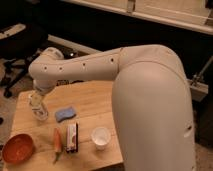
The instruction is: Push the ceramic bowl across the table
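Note:
The ceramic bowl, orange-red and shallow, sits at the front left corner of the light wooden table. My gripper hangs from the white arm over the table's left side. It is behind the bowl and clearly apart from it. The gripper is open with nothing in it. The bowl's left rim runs to the edge of the picture.
To the right of the bowl, along the front of the table, lie a carrot, a dark-edged white snack packet and a small white cup. A blue sponge lies mid-table. An office chair stands at the far left. My arm's bulky white body covers the right side.

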